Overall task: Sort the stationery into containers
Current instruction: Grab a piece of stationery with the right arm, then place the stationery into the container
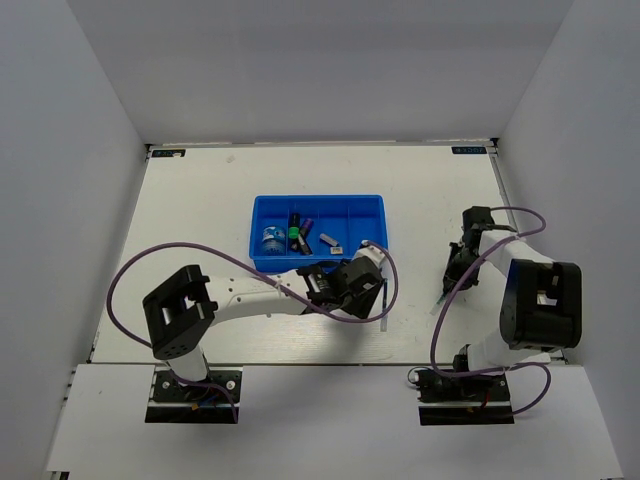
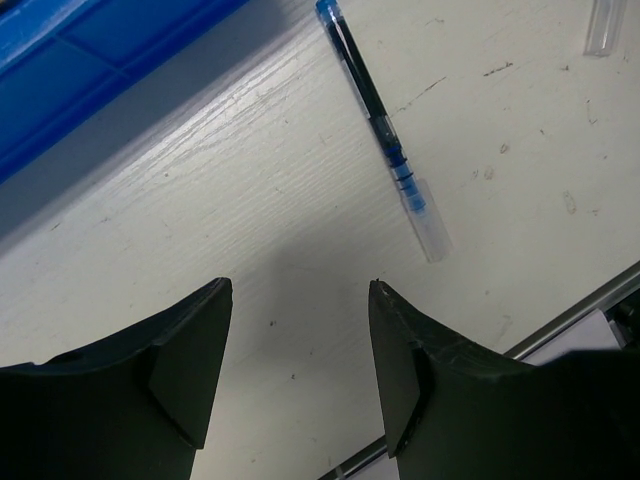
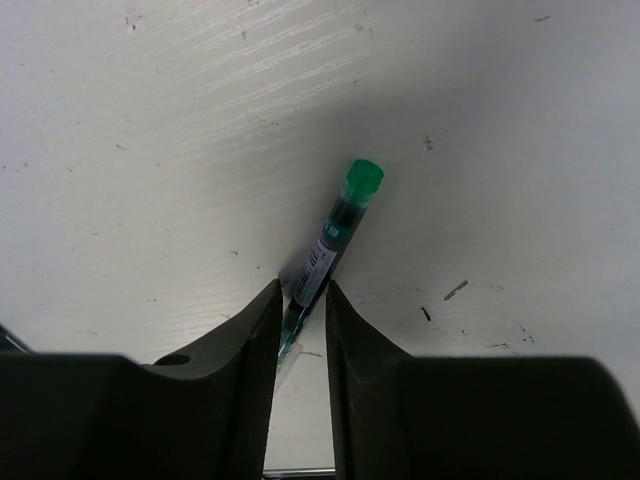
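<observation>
The blue tray (image 1: 318,205) sits mid-table and holds a small blue-white bottle (image 1: 270,240), three dark markers (image 1: 296,233) and a small beige piece (image 1: 329,240). My left gripper (image 1: 352,285) hovers just in front of the tray, open and empty (image 2: 300,300). A thin dark pen with blue bands and a clear cap (image 2: 385,140) lies on the table ahead of it, and also shows from above (image 1: 384,300). A corner of the tray (image 2: 60,70) shows at upper left. My right gripper (image 1: 458,268) is closing (image 3: 303,295) on a green-capped pen (image 3: 345,215), which sticks out forward over the table.
A clear tube end (image 2: 605,30) lies at the far right of the left wrist view. The table's metal front edge (image 2: 575,310) runs in front of the blue-banded pen. Purple cables (image 1: 440,330) loop beside both arms.
</observation>
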Tool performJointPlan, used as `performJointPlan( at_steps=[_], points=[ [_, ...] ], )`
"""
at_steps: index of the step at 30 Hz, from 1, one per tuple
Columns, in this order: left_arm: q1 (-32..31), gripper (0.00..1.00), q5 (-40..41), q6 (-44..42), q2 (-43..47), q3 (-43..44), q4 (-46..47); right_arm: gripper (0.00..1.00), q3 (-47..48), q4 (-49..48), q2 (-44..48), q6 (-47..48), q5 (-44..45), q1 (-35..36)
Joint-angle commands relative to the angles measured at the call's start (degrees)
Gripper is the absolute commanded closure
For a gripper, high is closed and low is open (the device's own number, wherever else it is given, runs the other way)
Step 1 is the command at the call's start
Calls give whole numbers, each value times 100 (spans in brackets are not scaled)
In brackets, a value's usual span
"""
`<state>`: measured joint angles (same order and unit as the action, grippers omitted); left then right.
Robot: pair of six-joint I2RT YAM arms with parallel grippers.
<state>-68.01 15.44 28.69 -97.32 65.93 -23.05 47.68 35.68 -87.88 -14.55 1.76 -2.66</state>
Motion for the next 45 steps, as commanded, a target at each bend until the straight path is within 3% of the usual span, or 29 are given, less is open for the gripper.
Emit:
performJointPlan(
  at_steps=[1, 10, 12, 17, 22, 28, 31, 34, 42, 45],
  points=[
    [33, 32, -32, 102, 125, -107, 134, 73, 136, -114, -151, -119, 70, -24],
    [33, 32, 29, 155, 195, -186, 99, 94, 101, -70, -187, -136, -114, -33],
    [25, 32, 64, 155, 283, -247, 55, 99, 127, -79, -38, 4, -518, -25],
    [42, 32, 222, 181, 626, -353, -94, 100, 145, -263, 795, 452, -1545, 2],
    [33, 32, 494, 181, 1135, -458, -270, 100, 794, -307, 1141, 936, -2592, 72],
    [24, 32, 784, 339, 1697, -608, -490, 100, 1865, -858, 606, 647, -3796, 248],
    [-2, 32, 907, 462, 1795, -660, -639, 100, 2130, -1237, 62, 236, -4156, 713],
    [-28, 32, 1056, 611, 1848, -669, -815, 100, 2682, -1765, -430, -3, -4088, 1065],
    [-99, 32, 1180, 752, 1743, -608, -929, 99, 3617, -1468, -1504, 329, -3087, 1926],
    [-116, 32, 1198, 761, 1690, -616, -956, 84, 3625, -1345, -1618, 549, -2664, 2075]
  ],
)
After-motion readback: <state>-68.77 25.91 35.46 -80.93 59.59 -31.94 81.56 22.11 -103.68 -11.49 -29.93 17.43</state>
